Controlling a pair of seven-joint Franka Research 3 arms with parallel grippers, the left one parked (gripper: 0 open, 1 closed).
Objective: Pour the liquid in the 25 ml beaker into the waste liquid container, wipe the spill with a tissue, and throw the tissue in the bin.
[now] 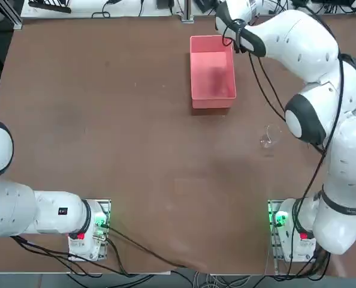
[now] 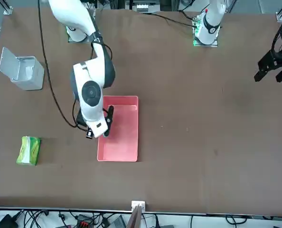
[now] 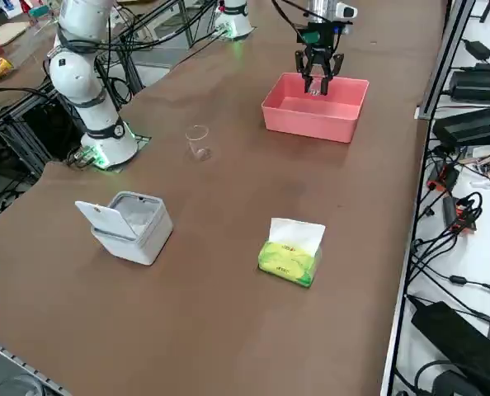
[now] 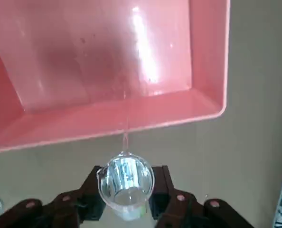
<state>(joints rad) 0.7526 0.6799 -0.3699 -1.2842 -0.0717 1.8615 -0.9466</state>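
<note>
My right gripper [image 4: 126, 192] is shut on the 25 ml beaker [image 4: 126, 183], a tiny clear glass held tipped over, with a thin thread of liquid running from its lip toward the waste liquid container [image 4: 108, 118], a pink low-walled tub. From overhead, the gripper [image 1: 231, 42] hangs by the tub's [image 1: 213, 103] far right corner. The side view puts the gripper [image 3: 317, 78] just above the tub [image 3: 307, 122]. In the front view the gripper [image 2: 108, 121] is at the tub's [image 2: 124, 142] edge. The bin [image 3: 129, 224] is a small white box with its lid up. A tissue pack is in view.
A larger clear glass vessel [image 1: 269, 137] stands on the brown table between the tub and my right arm's base, also seen from the side as the vessel [image 3: 198, 142]. A green tissue pack [image 3: 291, 252] with a white tuft lies near the bin [image 2: 22, 71].
</note>
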